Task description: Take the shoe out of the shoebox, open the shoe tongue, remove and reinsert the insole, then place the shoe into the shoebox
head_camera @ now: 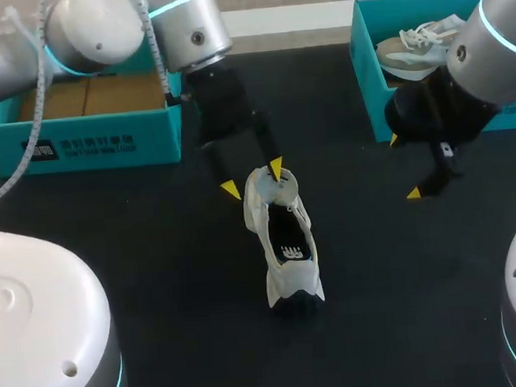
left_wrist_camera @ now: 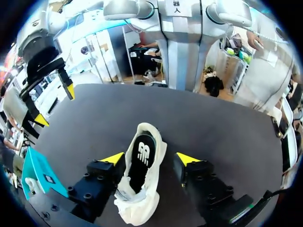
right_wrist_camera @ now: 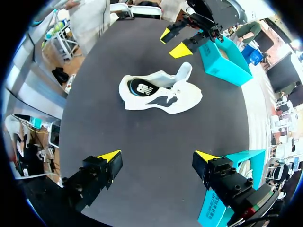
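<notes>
Black table (head_camera: 158, 280) fills the head view, with a teal shoebox in each upper corner. The left shoebox (head_camera: 95, 138) shows a bare brown inside. The right shoebox (head_camera: 366, 71) holds a second pale shoe (head_camera: 416, 48).

At the middle of the frame the white shoe (head_camera: 284, 245) rests on the table, well apart from both boxes, lying lengthwise from the frame's centre toward its lower edge. Its opening faces up, and the black insole (head_camera: 288, 249) with a white mark lies inside it. The lower end of the shoe is dark.

The left gripper (head_camera: 253, 179) comes down from the upper left onto the shoe's upper end. Its fingers are spread. One yellow tip sits over that end of the shoe, the other just to the left of it, off the shoe. In the left wrist view the shoe (left_wrist_camera: 142, 189) lies between the fingers of the left gripper (left_wrist_camera: 150, 158), the insole (left_wrist_camera: 141, 163) in plain sight. One finger is close against the shoe's side, while a strip of table shows at the other, so the shoe is not pinched.

The right gripper (head_camera: 404, 165) hangs over bare table at the right of the frame, below the right shoebox, its fingers wide apart and holding nothing. In the right wrist view only table lies between the fingers of the right gripper (right_wrist_camera: 157, 156). The shoe (right_wrist_camera: 161, 92) lies well ahead of them, and the left gripper (right_wrist_camera: 173, 41) is just beyond it.
</notes>
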Tool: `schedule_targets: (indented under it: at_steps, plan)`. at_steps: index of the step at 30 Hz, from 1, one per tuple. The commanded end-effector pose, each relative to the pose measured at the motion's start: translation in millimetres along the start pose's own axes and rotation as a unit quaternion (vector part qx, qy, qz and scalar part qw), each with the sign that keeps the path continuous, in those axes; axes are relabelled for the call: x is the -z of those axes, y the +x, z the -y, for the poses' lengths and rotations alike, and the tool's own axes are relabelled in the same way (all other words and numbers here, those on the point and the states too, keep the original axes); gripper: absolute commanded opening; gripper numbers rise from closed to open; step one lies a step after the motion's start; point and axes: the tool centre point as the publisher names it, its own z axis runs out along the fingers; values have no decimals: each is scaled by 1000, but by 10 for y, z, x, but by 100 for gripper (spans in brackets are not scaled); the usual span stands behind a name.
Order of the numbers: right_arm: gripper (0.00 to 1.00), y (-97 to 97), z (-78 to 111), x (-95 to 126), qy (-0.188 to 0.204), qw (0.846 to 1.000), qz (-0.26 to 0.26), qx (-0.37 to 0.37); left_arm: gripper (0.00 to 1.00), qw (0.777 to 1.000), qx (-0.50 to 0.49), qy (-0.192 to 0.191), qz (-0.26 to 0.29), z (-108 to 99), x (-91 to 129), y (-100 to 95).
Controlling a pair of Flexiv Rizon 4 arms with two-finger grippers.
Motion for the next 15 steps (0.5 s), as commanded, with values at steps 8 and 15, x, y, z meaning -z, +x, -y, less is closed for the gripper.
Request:
schedule_targets:
  at_steps: [8, 15]
  plan:
    - [100, 17, 2, -11, 0, 1000, 2, 0, 0, 988, -124, -47, -75, 91, -26, -93]
    - [100, 17, 2, -11, 0, 1000, 2, 0, 0, 980, -159, -69, -99, 66, -235, -182]
